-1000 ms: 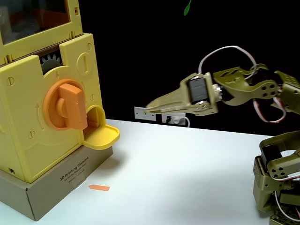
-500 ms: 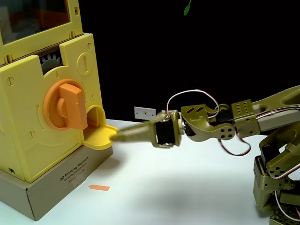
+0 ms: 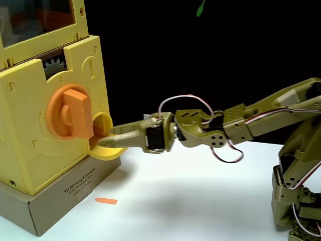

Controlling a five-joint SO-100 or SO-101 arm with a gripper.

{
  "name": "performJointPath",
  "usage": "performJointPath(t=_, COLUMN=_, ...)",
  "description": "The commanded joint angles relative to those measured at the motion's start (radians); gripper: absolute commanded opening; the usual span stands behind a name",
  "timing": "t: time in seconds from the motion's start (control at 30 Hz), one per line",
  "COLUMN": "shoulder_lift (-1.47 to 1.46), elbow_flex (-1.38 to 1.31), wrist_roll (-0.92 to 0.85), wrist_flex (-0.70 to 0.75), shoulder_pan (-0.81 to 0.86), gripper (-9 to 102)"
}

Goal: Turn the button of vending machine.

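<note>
hand (image 3: 103, 139) at tray (image 3: 111, 152) | button (image 3: 70, 112) bar upright

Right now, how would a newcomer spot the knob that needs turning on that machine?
Find the big yellow vending machine on its cardboard base at the left of the fixed view. On its front face, below the grey gear, sits the button. It is the machine's one orange part, a round disc with a thick upright bar across it.

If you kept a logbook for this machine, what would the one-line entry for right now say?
phase: reaching | pincer: over yellow tray, below-right of orange knob | contact with knob: none | jaws: part open | knob bar: upright | vending machine: on cardboard base
</note>
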Motion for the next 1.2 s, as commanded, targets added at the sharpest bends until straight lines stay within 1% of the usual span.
performJointPath(t=0.0, shoulder_lift=-0.048, elbow_flex=-0.118, wrist_roll=-0.008, wrist_flex=-0.015, shoulder_pan=0.014, gripper=29)
performJointPath(t=0.17, shoulder_lift=-0.123, elbow_flex=-0.213, wrist_roll=0.003, wrist_flex=-0.014, shoulder_pan=0.046, gripper=28)
performJointPath(t=0.4, shoulder_lift=-0.132, elbow_flex=-0.221, wrist_roll=0.006, wrist_flex=-0.008, shoulder_pan=0.092, gripper=29)
performJointPath(t=0.73, shoulder_lift=-0.21, elbow_flex=-0.285, wrist_roll=0.0, wrist_flex=-0.008, shoulder_pan=0.091, gripper=30)
performJointPath(t=1.17, shoulder_lift=-0.301, elbow_flex=-0.371, wrist_roll=-0.005, wrist_flex=-0.011, shoulder_pan=0.117, gripper=29)
